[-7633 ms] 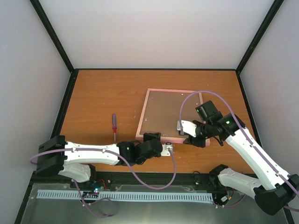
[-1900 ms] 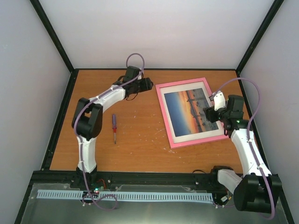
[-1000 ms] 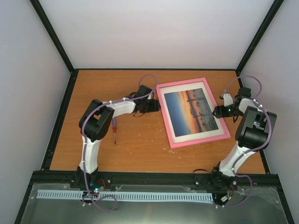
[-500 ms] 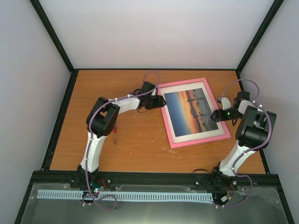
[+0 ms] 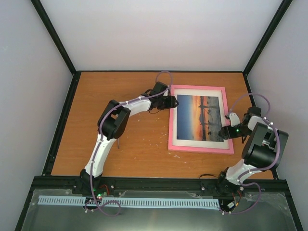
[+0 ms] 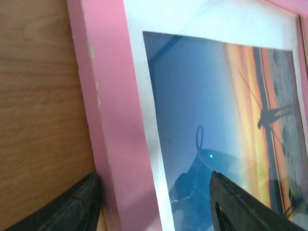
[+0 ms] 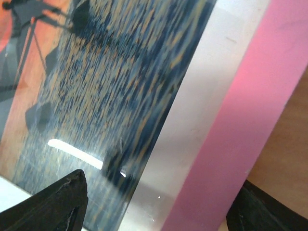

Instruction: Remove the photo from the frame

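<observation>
Left tool [image 6: 154, 195] spread astride the 9 o'clock rail of the frame [image 5: 199, 148]; right tool [image 7: 159, 197] spread astride its 3 o'clock rail. The photo [image 5: 200, 118] lies face up inside, on the bench [image 5: 96, 144]: 3 o'clock of the left, 9 o'clock of the right.

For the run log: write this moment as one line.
frame face up; photo inside; left gripper open astride left rail; right gripper open astride right rail
</observation>
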`<state>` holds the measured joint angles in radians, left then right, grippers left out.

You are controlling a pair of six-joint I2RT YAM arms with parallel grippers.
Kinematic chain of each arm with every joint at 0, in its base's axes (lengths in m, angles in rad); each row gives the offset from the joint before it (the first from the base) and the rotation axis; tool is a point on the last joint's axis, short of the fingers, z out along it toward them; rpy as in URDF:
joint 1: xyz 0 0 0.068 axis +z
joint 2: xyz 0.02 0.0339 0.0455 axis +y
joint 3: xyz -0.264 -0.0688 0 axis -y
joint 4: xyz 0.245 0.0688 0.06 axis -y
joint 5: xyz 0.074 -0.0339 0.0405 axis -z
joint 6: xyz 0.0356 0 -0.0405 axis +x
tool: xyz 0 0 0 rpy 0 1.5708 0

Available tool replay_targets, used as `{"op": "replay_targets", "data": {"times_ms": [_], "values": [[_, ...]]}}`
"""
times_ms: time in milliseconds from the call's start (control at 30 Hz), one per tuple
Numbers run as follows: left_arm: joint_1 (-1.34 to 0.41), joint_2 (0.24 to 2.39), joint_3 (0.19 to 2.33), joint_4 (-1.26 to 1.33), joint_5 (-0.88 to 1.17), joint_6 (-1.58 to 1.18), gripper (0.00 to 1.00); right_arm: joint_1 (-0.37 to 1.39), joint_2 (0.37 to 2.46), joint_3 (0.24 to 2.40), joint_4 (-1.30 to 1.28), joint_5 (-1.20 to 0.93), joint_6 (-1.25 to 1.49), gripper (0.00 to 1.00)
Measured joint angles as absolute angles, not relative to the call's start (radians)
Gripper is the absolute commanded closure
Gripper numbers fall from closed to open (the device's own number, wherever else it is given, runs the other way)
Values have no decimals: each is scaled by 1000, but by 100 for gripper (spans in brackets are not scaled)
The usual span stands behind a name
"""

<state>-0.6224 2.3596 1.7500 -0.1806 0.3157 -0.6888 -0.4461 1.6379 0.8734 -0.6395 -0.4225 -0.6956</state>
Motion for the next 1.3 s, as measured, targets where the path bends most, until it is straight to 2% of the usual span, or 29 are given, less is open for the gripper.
{"op": "replay_targets", "data": {"times_ms": [233, 500, 833, 967, 1300], "values": [[-627, 2424, 1853, -189, 318, -674, 39, -474, 1539, 790, -701, -421, -719, 21], [-646, 2429, 1893, -262, 219, -646, 38, -639, 1521, 902, -775, -449, -720, 21], [-648, 2274, 1793, -339, 110, -587, 38, -645, 1345, 987, -884, -525, -704, 22], [-648, 2173, 1707, -340, 97, -572, 38, -595, 1301, 1008, -915, -550, -662, 22], [-655, 2042, 1518, -346, 99, -532, 39, -318, 1195, 1011, -913, -604, -497, 22]]}}
